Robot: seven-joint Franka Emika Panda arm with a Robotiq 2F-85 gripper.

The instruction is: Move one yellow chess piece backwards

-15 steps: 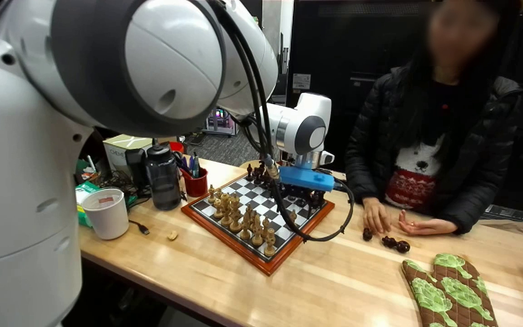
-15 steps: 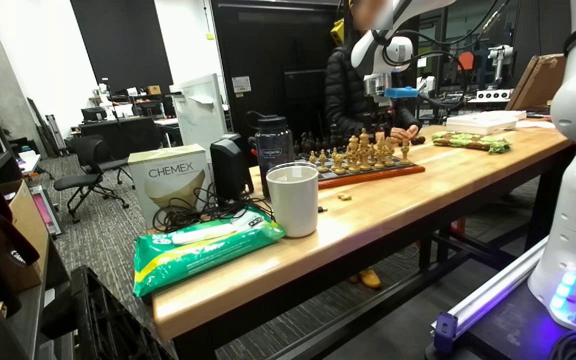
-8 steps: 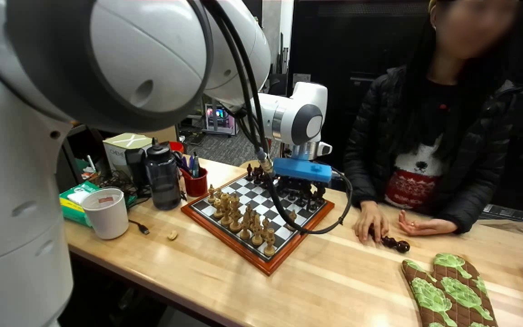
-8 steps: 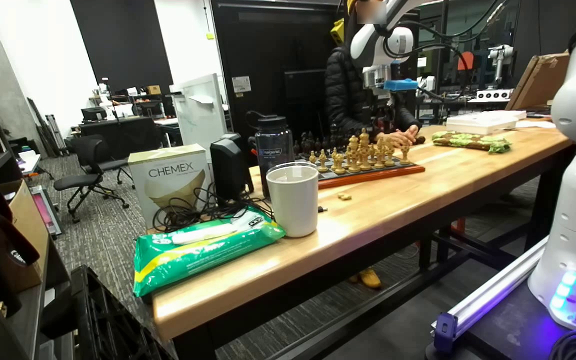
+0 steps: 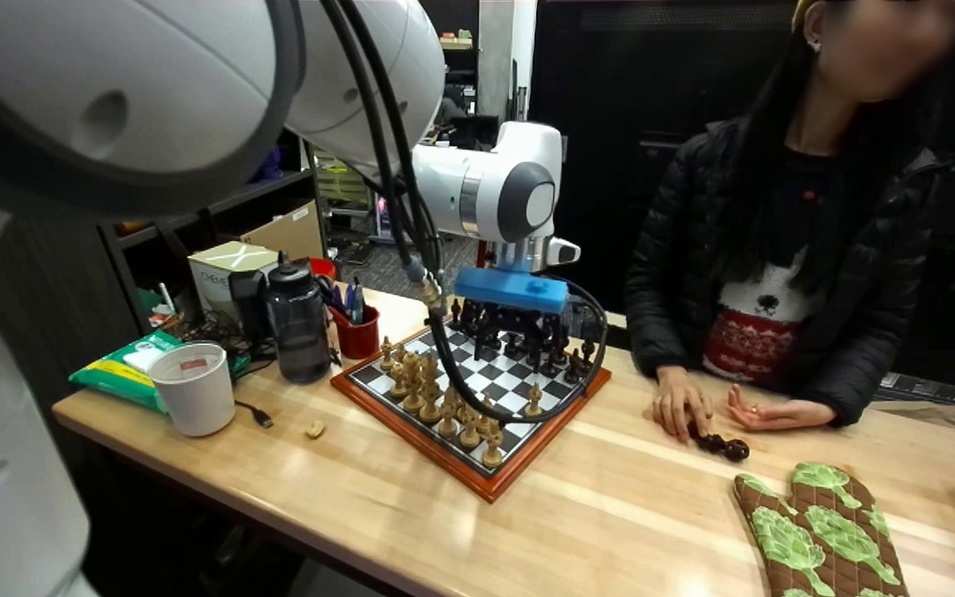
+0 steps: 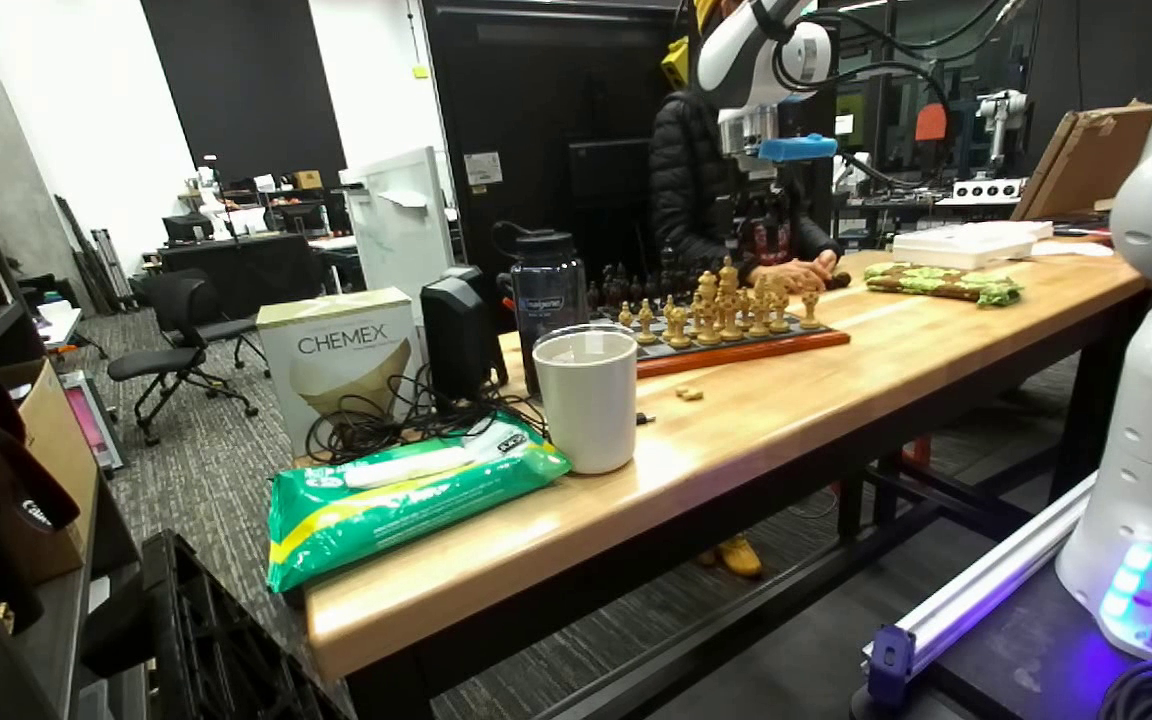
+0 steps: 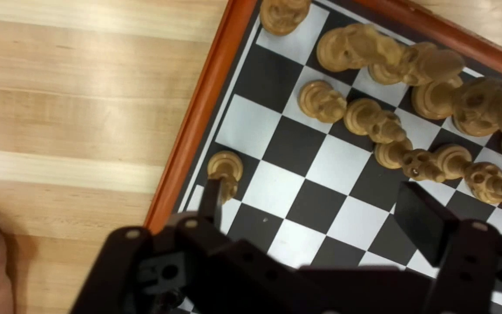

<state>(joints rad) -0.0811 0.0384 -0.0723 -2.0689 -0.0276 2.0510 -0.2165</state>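
Note:
The chessboard (image 5: 490, 489) with a red-brown rim lies on the table; its rim also shows in the wrist view (image 7: 190, 117). A lone yellow chess piece (image 5: 534, 400) stands upright near one side edge, ahead of the other yellow pieces (image 5: 411, 381). In the wrist view this lone piece (image 7: 225, 165) is partly covered by my left-hand finger. My gripper (image 7: 310, 194) is open with nothing between its fingers. It hangs above the board, as an exterior view shows (image 5: 507, 355), beside the dark pieces (image 5: 574, 365). The yellow group also shows in an exterior view (image 6: 706, 310).
A person's hand (image 5: 683, 402) rests by dark pieces (image 5: 724, 448) on the table beside the board. An oven mitt (image 5: 826, 531) lies nearer. A red pen cup (image 5: 357, 336), water bottle (image 5: 297, 323) and white cup (image 5: 196, 394) stand to the left of the board.
My arm and gripper have moved up and, in an exterior view, leftward over the board, away from the lone yellow piece. The person's hand has shifted onto a dark piece on the table.

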